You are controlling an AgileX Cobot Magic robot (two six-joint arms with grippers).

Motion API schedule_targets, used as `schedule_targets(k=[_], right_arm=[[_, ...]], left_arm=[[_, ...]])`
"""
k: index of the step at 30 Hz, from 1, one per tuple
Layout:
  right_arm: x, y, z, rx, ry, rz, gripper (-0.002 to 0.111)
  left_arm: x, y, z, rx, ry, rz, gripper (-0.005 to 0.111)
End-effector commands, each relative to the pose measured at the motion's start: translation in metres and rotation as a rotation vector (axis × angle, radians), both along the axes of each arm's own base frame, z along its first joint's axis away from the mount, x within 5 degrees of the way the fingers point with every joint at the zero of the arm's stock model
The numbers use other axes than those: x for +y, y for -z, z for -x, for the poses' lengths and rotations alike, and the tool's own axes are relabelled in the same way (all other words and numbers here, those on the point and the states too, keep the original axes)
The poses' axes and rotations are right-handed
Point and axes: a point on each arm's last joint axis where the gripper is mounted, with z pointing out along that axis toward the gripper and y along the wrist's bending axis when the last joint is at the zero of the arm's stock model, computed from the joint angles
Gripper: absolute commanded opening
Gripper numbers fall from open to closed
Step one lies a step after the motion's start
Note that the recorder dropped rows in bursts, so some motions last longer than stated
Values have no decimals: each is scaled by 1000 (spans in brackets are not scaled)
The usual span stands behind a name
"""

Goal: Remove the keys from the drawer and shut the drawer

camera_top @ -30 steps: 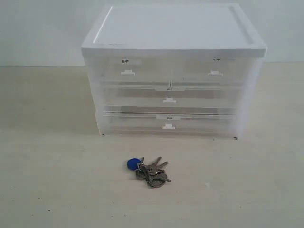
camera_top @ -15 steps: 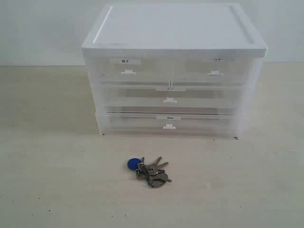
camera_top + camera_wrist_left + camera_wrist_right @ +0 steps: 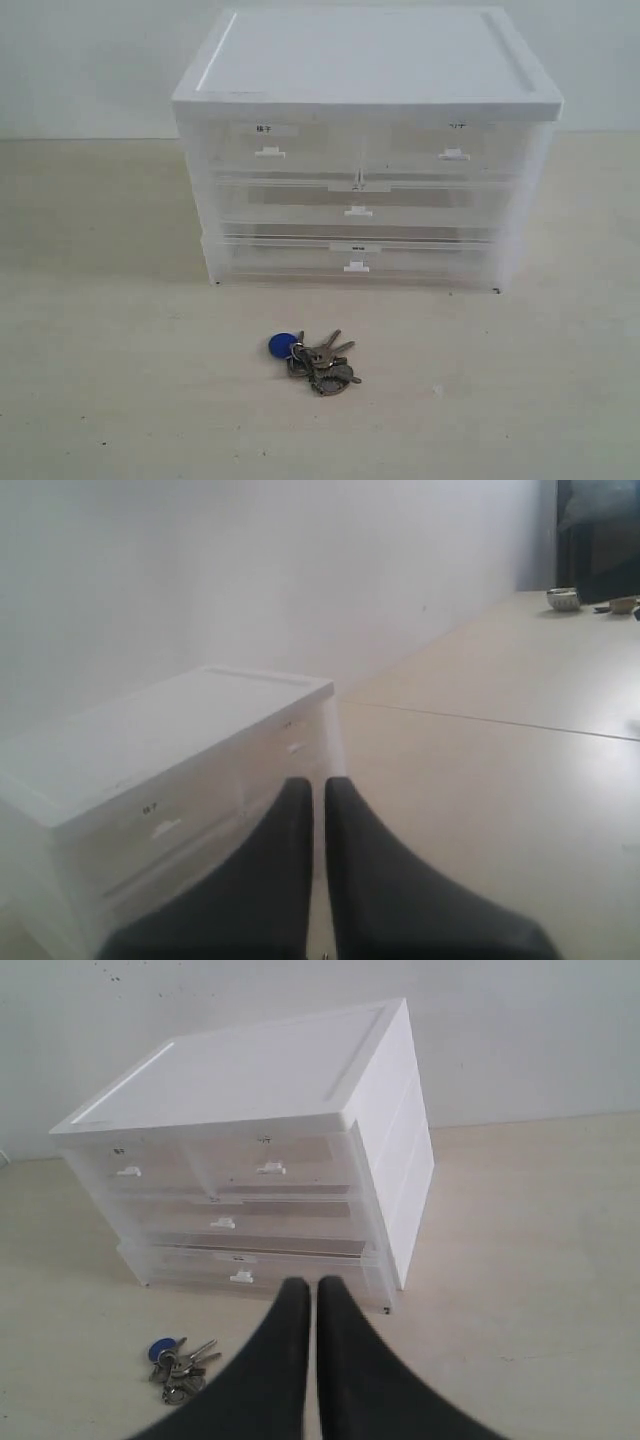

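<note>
The keys, a silver bunch with a round blue tag, lie on the table in front of the cabinet, also seen in the right wrist view. The drawer, top right with a white tab handle, sits flush with the cabinet front. My left gripper is shut and empty, off to the cabinet's left side. My right gripper is shut and empty, above the table in front of the cabinet's right corner, with the keys off to one side. Neither gripper shows in the exterior view.
The white-topped translucent cabinet stands against the back wall. It has a labelled top left drawer and two full-width drawers below. A small bowl sits far off on the table.
</note>
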Motion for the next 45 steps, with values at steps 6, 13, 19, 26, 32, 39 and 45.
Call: schedule_targets(k=[6,13,19,26,32,39,45], right_arm=[[-1,-1,0,-10,-3,-6,0],[-1,-1,0,-10,-3,-6,0],[-1,-1,0,-10,-3,-6,0],[-1,-1,0,-10,-3,-6,0],[-1,-1,0,-10,-3,-6,0],[-1,-1,0,-10,-3,-6,0],[-1,-1,0,-11,-1,-6,0]], left_arm=[[7,32,5,9,0,15,5],[9,51,3,-28,-152,74,5],[11,69,-8,-6,-410,112,5],[21,92,-18,97,-724,190,5],[29,118,-24,155,-897,166,5],[31,149,-26,248,-931,11,5],[31,148,-26,233,-928,18,5]])
